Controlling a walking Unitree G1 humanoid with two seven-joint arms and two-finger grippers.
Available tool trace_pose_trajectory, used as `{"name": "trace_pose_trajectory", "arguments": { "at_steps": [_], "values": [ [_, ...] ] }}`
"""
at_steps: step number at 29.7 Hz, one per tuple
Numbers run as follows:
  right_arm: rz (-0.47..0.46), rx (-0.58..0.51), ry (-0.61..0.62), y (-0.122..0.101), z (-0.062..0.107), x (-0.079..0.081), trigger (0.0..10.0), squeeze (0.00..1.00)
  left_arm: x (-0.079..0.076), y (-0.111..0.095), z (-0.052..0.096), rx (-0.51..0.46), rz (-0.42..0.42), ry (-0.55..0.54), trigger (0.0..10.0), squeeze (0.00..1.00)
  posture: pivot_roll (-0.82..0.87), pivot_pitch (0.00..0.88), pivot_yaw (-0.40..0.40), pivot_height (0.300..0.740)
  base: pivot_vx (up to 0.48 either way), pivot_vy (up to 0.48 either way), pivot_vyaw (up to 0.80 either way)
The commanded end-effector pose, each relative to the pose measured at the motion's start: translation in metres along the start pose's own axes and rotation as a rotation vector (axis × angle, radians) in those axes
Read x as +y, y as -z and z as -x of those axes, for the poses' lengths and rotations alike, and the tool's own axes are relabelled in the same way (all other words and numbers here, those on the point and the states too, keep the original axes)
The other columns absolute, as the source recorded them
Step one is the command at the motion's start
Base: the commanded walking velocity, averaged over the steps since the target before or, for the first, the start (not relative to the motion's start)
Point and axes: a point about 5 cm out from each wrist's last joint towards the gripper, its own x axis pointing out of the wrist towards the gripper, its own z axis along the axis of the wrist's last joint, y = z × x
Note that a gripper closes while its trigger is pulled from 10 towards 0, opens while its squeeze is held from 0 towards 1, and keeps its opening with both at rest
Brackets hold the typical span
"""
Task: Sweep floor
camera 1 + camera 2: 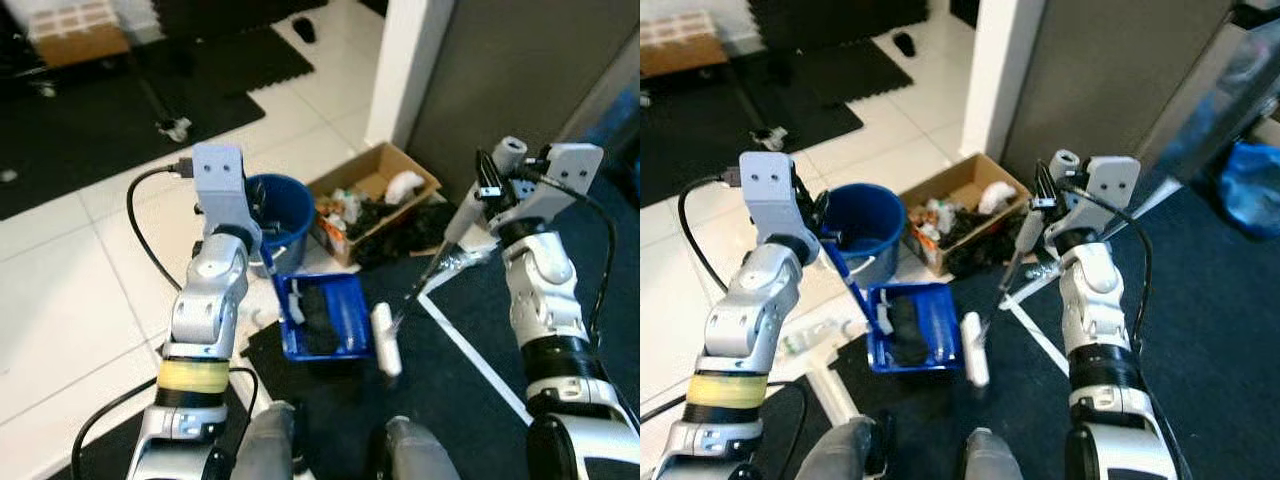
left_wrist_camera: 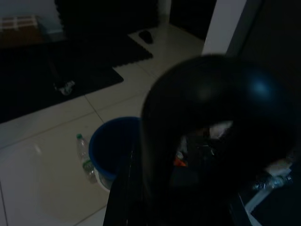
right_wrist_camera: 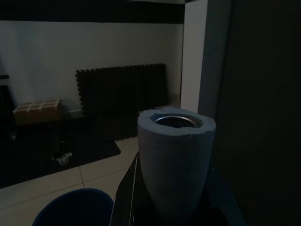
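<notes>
The grey foam-gripped broom handle [image 1: 470, 205] slants from the right tool [image 1: 492, 185], clamped on its upper end, down and left to its white head on the dark mat [image 1: 450, 400]. Just left sits the blue rectangular plastic dustpan [image 1: 325, 318], its upright handle held by the left tool [image 1: 825, 235], beside 1 round blue bucket [image 1: 277, 215].

Both silver arms raised, bent at elbows. Left gripper [image 1: 262, 243] at 10 o'clock, jaws clamped on a blue handle [image 1: 852, 287]. Right gripper [image 1: 1050, 200] at 2 o'clock, wrist cocked inward, jaws closed round a grey broom handle [image 3: 175, 160].
</notes>
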Motion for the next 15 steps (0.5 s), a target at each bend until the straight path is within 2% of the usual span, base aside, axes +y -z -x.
{"name": "trace_pose_trajectory", "arguments": {
  "at_steps": [1,9,15],
  "values": [
    [0.005,-0.047,0.022,-0.007,0.001,-0.006,10.0,0.00,-0.004,-0.019,0.000,-0.081,-0.002,0.015,10.0,0.00,0.00,0.067,-0.053,0.740,0.000,0.000,0.00],
    [0.007,-0.045,0.019,-0.005,0.001,-0.003,10.0,0.00,-0.004,-0.030,-0.001,-0.101,0.016,0.005,10.0,0.00,0.00,0.069,-0.057,0.740,0.000,0.000,0.00],
    [0.011,-0.075,0.028,-0.012,-0.001,-0.004,10.0,0.00,-0.008,-0.066,0.003,-0.219,-0.056,0.064,10.0,0.00,0.00,0.069,-0.056,0.740,0.000,0.000,0.00]
  ]
}}
